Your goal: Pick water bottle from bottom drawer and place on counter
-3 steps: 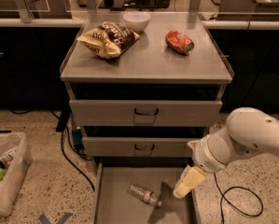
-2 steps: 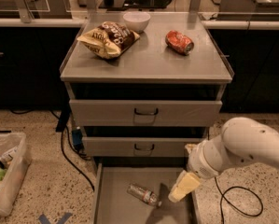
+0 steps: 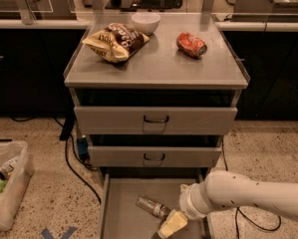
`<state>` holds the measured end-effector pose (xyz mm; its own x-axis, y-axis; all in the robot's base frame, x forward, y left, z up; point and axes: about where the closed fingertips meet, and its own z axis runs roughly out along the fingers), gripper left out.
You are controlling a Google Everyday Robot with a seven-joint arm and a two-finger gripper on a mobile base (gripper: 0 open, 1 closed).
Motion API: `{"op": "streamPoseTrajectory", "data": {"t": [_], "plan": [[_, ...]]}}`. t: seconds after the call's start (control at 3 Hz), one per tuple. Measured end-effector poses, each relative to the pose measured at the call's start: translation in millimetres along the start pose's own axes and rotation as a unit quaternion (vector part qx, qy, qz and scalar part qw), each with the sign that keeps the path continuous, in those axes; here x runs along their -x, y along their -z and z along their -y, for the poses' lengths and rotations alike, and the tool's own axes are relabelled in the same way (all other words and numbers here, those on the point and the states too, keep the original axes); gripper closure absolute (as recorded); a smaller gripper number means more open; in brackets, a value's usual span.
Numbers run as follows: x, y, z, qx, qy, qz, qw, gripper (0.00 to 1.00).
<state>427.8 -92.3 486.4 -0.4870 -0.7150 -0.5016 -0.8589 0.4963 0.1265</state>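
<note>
Clear plastic water bottle (image 3: 152, 206) lies on its side on the floor of the bottom drawer (image 3: 119, 203), lower centre of frame, long axis running diagonally from upper left to lower right. Drawer is pulled out, so top access looks fine. Gripper (image 3: 169, 225) sits at the bottom edge of the frame, just right of the bottle's lower end; near or touching, can't say which, but it's spread open. My read: approach/grasp step, nothing lifted yet. To do it well: come down over mid-body and close across the bottle's axis, not along it. Thin ribbed plastic will probably roll or squash, so centre first and squeeze lightly. Lift straight up and clear the middle drawer (image 3: 153, 157) front before swinging. On the bench (image 3: 158, 66), upper centre, chip bag (image 3: 116, 41), white bowl (image 3: 145, 22) and red can (image 3: 192, 45) sit toward the back; the front strip looks like the best drop spot.
</note>
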Motion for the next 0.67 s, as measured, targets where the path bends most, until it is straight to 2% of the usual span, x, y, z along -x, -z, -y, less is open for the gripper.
{"op": "streamPoseTrajectory", "data": {"t": [0.33, 0.67], "plan": [[-2, -9, 2, 0.001, -0.003, 0.002, 1.0, 0.0], [-14, -50, 24, -0.006, -0.013, -0.001, 0.9999, 0.0]]}}
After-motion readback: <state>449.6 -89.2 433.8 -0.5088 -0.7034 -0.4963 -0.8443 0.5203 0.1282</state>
